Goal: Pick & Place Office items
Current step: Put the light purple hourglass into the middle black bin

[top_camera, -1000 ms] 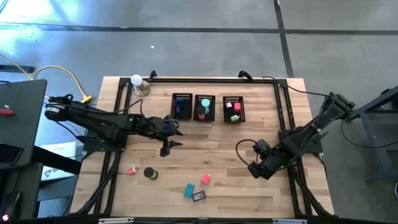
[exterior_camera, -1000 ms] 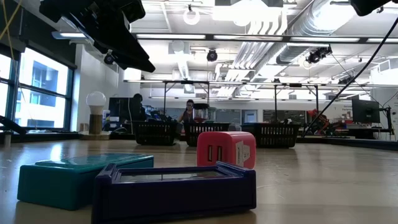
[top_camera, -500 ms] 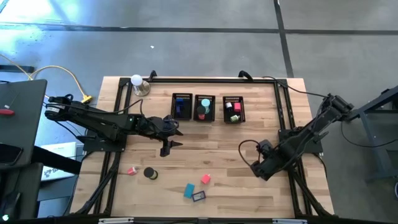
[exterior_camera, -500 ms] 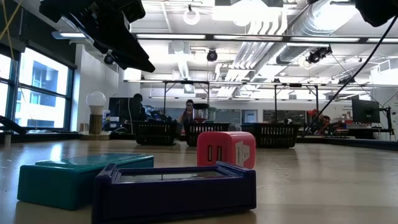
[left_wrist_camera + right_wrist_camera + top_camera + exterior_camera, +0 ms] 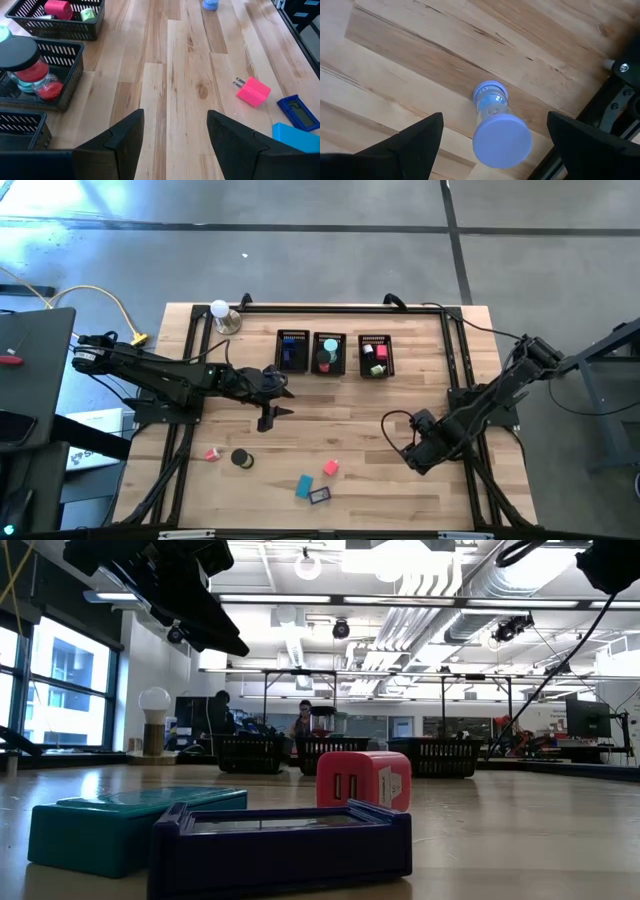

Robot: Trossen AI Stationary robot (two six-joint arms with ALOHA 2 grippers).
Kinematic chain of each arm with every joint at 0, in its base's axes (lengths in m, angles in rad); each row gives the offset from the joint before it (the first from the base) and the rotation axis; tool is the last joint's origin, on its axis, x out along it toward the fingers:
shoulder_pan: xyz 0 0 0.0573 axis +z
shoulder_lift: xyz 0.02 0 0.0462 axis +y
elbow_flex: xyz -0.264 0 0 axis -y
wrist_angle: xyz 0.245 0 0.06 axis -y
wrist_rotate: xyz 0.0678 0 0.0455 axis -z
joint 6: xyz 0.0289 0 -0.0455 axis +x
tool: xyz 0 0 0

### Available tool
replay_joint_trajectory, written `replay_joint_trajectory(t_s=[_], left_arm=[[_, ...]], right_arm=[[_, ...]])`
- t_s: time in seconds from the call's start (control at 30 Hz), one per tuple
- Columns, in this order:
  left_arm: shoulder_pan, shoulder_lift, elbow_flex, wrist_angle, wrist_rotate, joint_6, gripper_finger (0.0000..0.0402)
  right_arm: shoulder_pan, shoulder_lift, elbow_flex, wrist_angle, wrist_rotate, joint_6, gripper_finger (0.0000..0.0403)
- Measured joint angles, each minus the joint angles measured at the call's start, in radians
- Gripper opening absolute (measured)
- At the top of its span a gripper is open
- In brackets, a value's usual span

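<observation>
My right gripper is open over the right part of the table. Its fingers stand on either side of a small blue bottle-like piece with a round cap, which rests on the wood; nothing touches it. The same blue piece shows far off in the left wrist view. My left gripper is open above the table's middle and holds nothing. Near the front edge lie a pink plug block, a teal block, a purple flat piece, a black roll and a small pink piece.
Three black mesh bins stand in a row near the far edge and hold pieces, among them a red jar with a black lid. A white ball on a metal base stands at the far left corner. Black frame rails run along the table's sides.
My right arm has come down a little over the blue piece, its fingers staying open. The left arm and the pieces on the table have kept still.
</observation>
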Motion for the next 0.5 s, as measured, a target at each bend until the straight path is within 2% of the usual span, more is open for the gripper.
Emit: replay_joint_trajectory(t_s=[0.27,0.5], left_arm=[[0.000,0.000,0.000,0.000,0.045,0.000,0.0211],[-0.001,0.000,0.000,0.000,0.046,0.000,0.0211]], right_arm=[[0.042,0.000,0.000,0.016,0.002,0.071,0.0346],[0.077,0.000,0.000,0.017,0.004,0.158,0.0346]])
